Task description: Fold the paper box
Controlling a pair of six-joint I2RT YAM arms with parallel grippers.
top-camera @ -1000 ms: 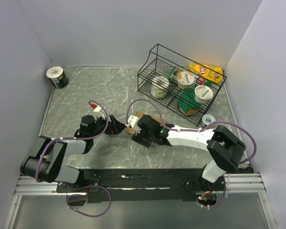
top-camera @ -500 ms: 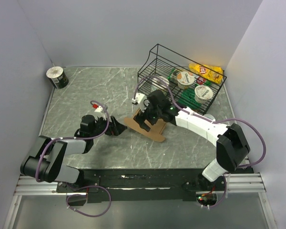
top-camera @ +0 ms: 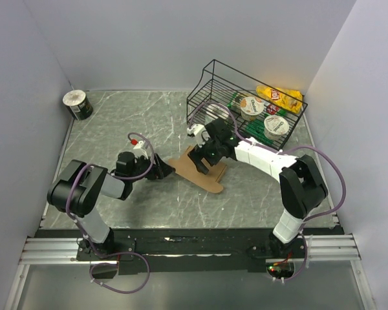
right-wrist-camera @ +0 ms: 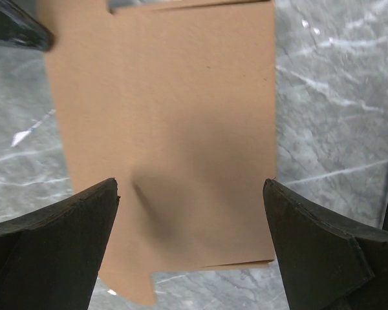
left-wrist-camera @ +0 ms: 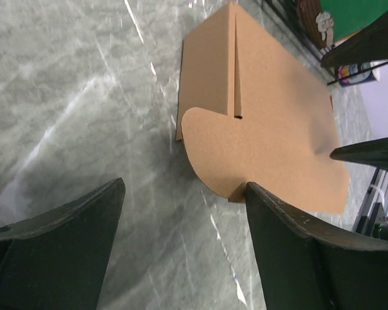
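Since both arms are reaching into the middle of the table [top-camera: 110, 129] rn, quick rundown. The paper box [top-camera: 204, 175] is a plain brown sheet lying pretty much flat on the marble top, a bit right of center and just on the near side of the black wire basket [top-camera: 195, 103].

My left gripper [top-camera: 165, 170] is low to the table at the sheet's left edge, fingers spread, nothing pinched btw them. From the left wrist cam the cardboard [left-wrist-camera: 265, 129] sits right ahead of the left gripper [left-wrist-camera: 184, 187]: a rounded tab points at me w/ a straight slit running away behind it. The tab's edge looks v close to my one finger [left-wrist-camera: 297, 245], can't tell if it's touching.

My right gripper [top-camera: 202, 163] hangs over the sheet, pointing down, also wide open and holding nothing. Right wrist cam is basically all cardboard [right-wrist-camera: 168, 129] under the right gripper [right-wrist-camera: 191, 184], and how high I am above it I can't say.

Other stuff: foil-lid cups [top-camera: 253, 105] and a yellow snack bag [top-camera: 281, 97] in the basket, plus a can [top-camera: 77, 104] in the far left corner, well away from everything.
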